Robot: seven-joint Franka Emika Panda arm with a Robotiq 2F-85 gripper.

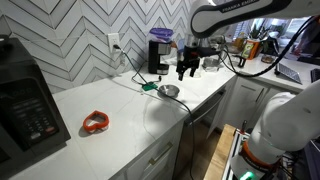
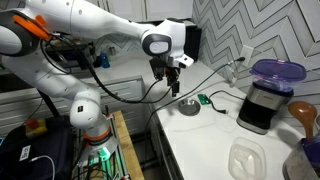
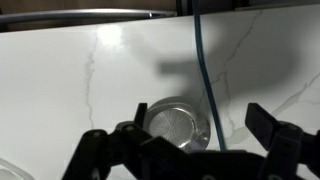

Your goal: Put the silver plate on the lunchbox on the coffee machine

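A white marble-patterned desk (image 1: pixel 120 105) below a herringbone-tiled wall carries the scene. In an exterior view a large black appliance with buttons (image 1: pixel 22 105) fills the near left, and an orange-red ring (image 1: pixel 95 123) lies well apart from the silver plate (image 1: pixel 169 91), at about 8 o'clock from it. The black coffee machine (image 1: pixel 157 55) stands against the wall at 11 o'clock from the plate, with the purple lunchbox (image 1: pixel 161 35) sitting on its top. A small green item (image 1: pixel 148 87) lies just beside the plate at 9 o'clock, and a wall outlet (image 1: pixel 114 43) shows above. A clear container (image 2: pixel 247 158) sits near the desk edge in an exterior view. In the wrist view a thin cord (image 3: pixel 203 70) runs down from 12 o'clock and passes the plate's rim at 3 o'clock, the nearest obstruction. The plate rests flat on the desk near its front edge, not on the lunchbox. The end effector (image 1: pixel 187 72) hangs high above the plate with its fingers (image 3: pixel 262 120) spread wide, holding nothing and touching nothing; the plate lies between them, nearer the 9 o'clock finger.
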